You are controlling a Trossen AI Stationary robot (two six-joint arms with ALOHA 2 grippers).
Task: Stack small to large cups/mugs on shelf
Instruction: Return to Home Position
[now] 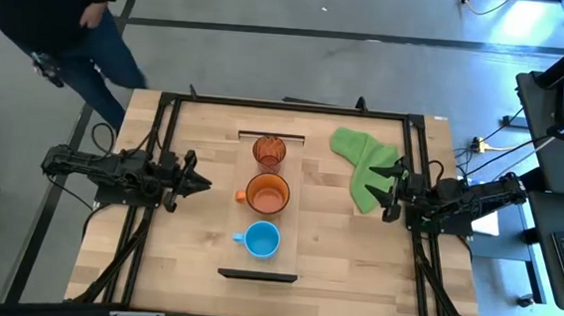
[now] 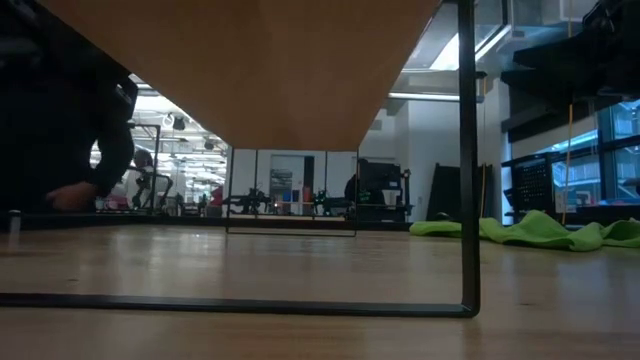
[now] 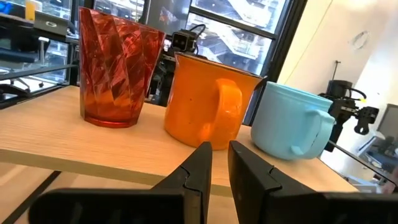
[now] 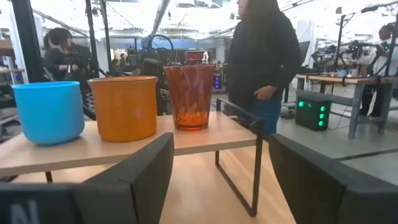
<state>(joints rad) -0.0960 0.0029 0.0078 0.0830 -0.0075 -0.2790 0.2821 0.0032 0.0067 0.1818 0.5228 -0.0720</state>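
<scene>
Three vessels stand upright in a row on the light-wood shelf (image 1: 294, 204): the reddish translucent tumbler (image 1: 268, 152) at the far end, the orange mug (image 1: 267, 192) in the middle, the light-blue mug (image 1: 260, 240) at the near end. They also show in the left wrist view: tumbler (image 3: 118, 68), orange mug (image 3: 208, 102), blue mug (image 3: 292, 121). My left gripper (image 1: 201, 183) is left of the shelf, shut and empty. My right gripper (image 1: 391, 190) is right of the shelf, open and empty.
A green cloth (image 1: 363, 162) lies on the tabletop at the far right, beside my right gripper. A person (image 1: 63, 13) stands beyond the table's far left corner. The low view looks under the shelf (image 2: 280, 70) and its dark frame leg (image 2: 468, 150).
</scene>
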